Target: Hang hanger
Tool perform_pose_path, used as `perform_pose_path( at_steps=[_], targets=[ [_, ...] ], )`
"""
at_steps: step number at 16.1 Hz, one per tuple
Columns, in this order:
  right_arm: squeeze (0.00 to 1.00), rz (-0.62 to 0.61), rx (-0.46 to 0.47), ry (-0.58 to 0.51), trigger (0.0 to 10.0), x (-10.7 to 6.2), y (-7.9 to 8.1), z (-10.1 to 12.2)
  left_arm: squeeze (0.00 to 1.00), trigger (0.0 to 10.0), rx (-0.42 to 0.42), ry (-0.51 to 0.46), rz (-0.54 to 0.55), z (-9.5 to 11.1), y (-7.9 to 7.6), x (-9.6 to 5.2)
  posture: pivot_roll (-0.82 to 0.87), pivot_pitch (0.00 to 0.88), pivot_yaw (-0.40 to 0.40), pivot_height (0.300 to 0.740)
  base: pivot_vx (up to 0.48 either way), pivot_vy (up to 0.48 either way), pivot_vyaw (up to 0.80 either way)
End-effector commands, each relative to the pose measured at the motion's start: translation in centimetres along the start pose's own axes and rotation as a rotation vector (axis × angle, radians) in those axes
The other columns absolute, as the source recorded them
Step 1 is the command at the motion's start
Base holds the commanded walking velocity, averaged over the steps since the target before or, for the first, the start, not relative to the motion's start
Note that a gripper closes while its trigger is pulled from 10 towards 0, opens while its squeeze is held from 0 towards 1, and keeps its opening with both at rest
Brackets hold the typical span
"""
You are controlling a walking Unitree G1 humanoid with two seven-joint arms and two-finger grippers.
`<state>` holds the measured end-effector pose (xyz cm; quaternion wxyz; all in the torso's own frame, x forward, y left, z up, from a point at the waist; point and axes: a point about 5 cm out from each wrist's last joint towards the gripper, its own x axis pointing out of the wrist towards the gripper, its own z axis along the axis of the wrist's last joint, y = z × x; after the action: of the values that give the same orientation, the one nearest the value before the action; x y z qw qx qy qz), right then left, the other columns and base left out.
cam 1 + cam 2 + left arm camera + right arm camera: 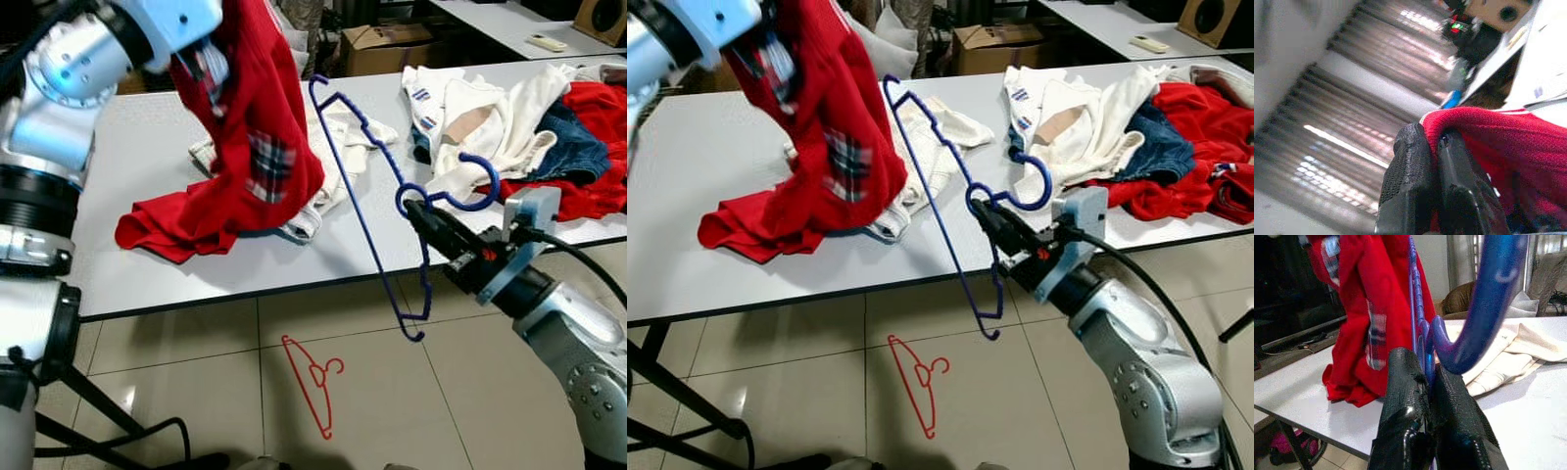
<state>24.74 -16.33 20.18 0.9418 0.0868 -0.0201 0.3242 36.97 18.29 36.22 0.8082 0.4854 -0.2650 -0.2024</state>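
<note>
Clothes pile [529, 137] (table's [147, 147] right end).

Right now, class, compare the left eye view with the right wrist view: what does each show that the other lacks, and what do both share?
Left eye view alone: a red hanger lying on the tiled floor, and a heap of white, blue and red clothes on the grey table.

Right wrist view alone: the right hand up close, fingers clamped at the hook's base.

Both: the blue plastic hanger and the raised red plaid-patched garment.

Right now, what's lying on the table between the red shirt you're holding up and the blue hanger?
A crumpled white garment lies there between the red shirt and the blue hanger, seen in both eye views.
</note>
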Motion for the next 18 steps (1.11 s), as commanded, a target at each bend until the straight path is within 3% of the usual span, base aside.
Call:
perform_pose_path(
  at_steps=[1, 3, 5, 7, 10, 14, 17, 18],
  targets=[
    [0.0, 0.007, -0.009, -0.009, 0.0, -0.1, 0.2, 0.4, 0.0, 0.0, -0.026, -0.003, -0.025, -0.1, -0.4, -0.1, -0.22, 0.0, 0.078, 0.71, 0.0, 0.0, 0.0],
    [0.0, 0.017, -0.009, -0.004, 0.0, 0.0, 0.3, 0.4, 0.0, 0.0, -0.042, 0.06, -0.076, -1.1, -1.2, -0.4, -0.22, 0.0, 0.074, 0.71, 0.0, 0.0, 0.0],
    [0.0, 0.076, -0.001, 0.021, 0.0, 0.1, 1.1, 0.0, 0.0, 0.0, -0.082, 0.149, -0.141, -2.6, -2.9, -0.8, -0.22, 0.0, 0.068, 0.71, 0.0, 0.0, 0.0],
    [0.0, 0.149, 0.005, 0.052, 0.0, 0.1, 2.0, -0.4, 0.0, 0.0, -0.116, 0.155, -0.141, -2.7, -3.6, -0.6, -0.21, 0.0, 0.066, 0.71, 0.0, 0.0, 0.0],
    [0.0, 0.226, 0.017, 0.092, 0.0, -0.2, 2.8, -0.8, 0.0, 0.0, -0.082, 0.192, -0.135, -2.9, -3.7, -0.6, -0.22, 0.0, 0.068, 0.71, 0.0, 0.0, 0.0],
    [0.0, 0.225, 0.016, 0.114, 0.0, 0.3, 3.0, -1.2, 0.0, 0.0, -0.137, 0.135, -0.191, -1.9, -4.4, -0.2, -0.22, 0.0, 0.064, 0.71, 0.0, 0.0, 0.0],
    [0.0, 0.189, -0.009, 0.086, 0.0, 0.3, 2.4, -0.5, 0.0, 0.0, -0.043, 0.262, -0.14, -3.1, -3.8, -0.5, -0.21, 0.0, 0.063, 0.71, 0.0, 0.0, 0.0],
    [0.0, 0.189, -0.009, 0.086, 0.0, 0.3, 2.4, -0.5, 0.0, 0.0, -0.043, 0.262, -0.14, -3.1, -3.8, -0.5, -0.21, 0.0, 0.063, 0.71, 0.0, 0.0, 0.0]
  ],
)
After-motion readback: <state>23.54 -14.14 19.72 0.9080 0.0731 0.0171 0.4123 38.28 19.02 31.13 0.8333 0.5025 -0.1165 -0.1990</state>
